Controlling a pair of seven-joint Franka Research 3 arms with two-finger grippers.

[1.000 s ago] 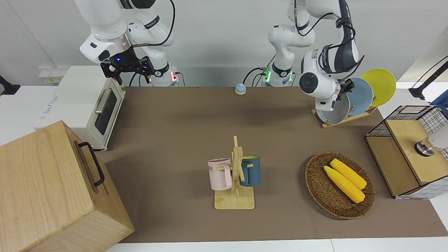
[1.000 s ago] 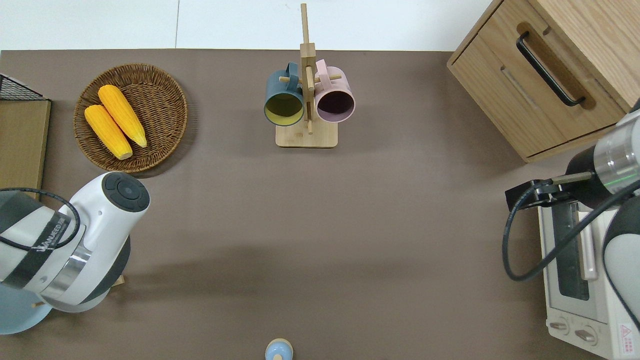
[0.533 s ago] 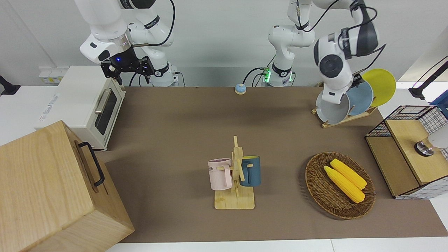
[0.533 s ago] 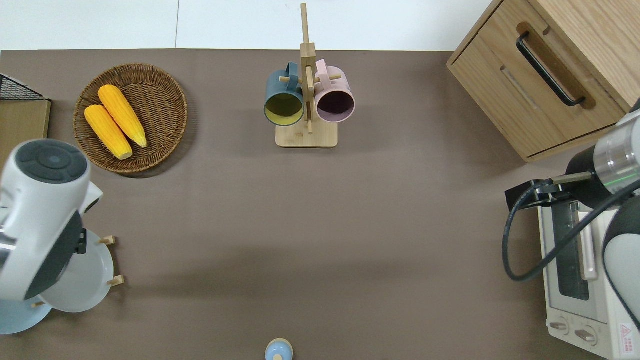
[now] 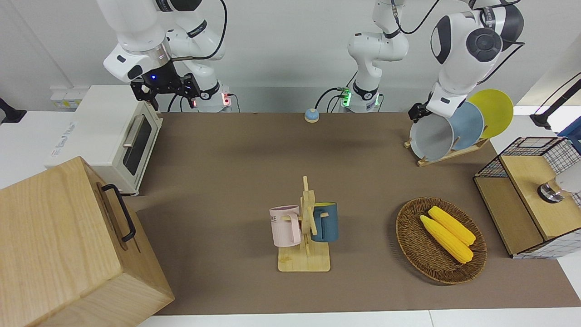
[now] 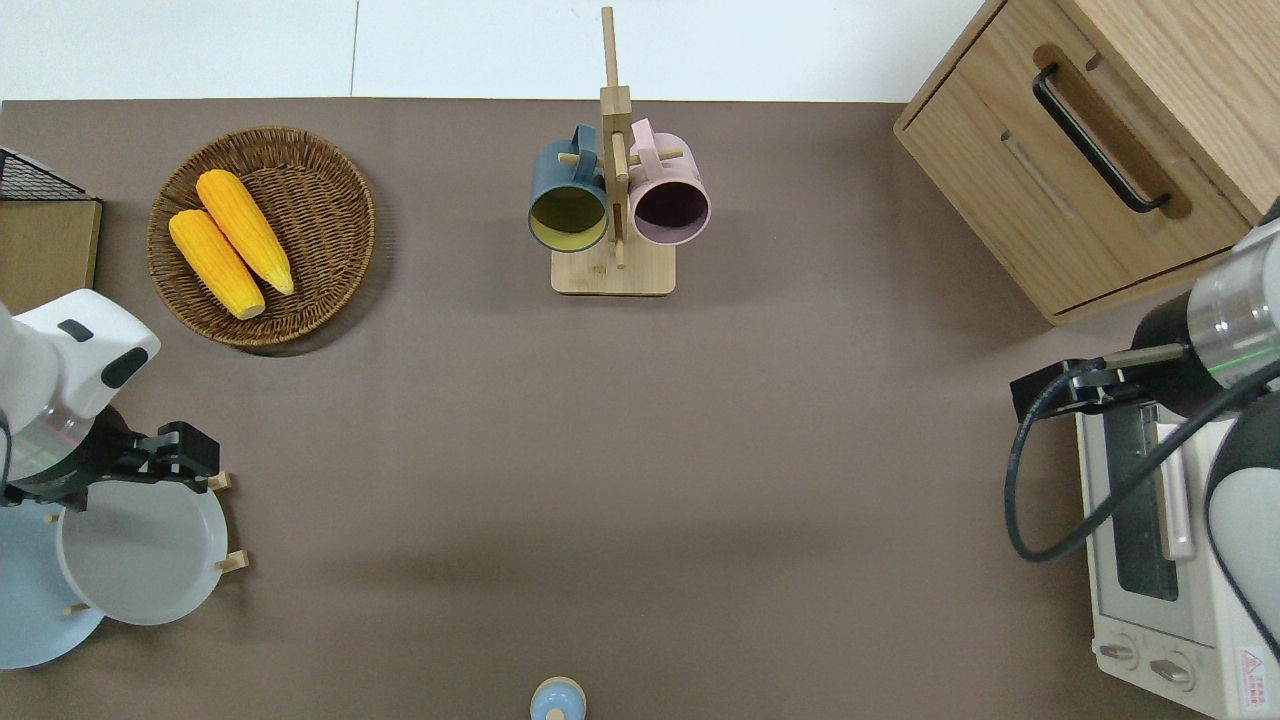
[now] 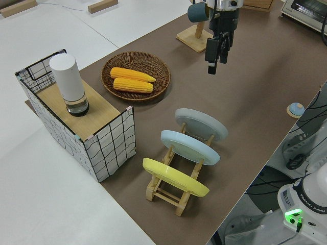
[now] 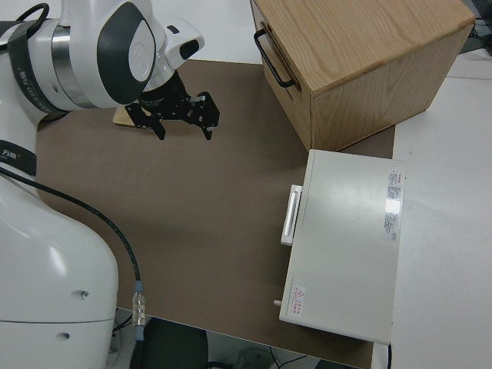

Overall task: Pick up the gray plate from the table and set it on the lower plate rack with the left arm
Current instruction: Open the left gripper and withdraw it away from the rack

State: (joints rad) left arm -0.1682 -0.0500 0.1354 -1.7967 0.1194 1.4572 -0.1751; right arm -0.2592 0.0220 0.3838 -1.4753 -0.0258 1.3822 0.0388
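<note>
Brown mat point(image 5: 236, 168) on white table point(image 5: 27, 136) — pale wall.

Brown mat point(image 5: 236, 172) on white table point(image 5: 27, 136), pale wall point(image 5: 281, 41)

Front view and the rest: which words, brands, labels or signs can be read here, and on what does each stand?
"ME": end of a word on the pink mug; the rest is hidden.
"FRANKA": on the left arm, at its base; the letters after it are unclear.
Toaster oven: brand on its side, too blurred to read.
Toaster oven top, right side view: printed labels and a red warning triangle, too small to read.
</note>
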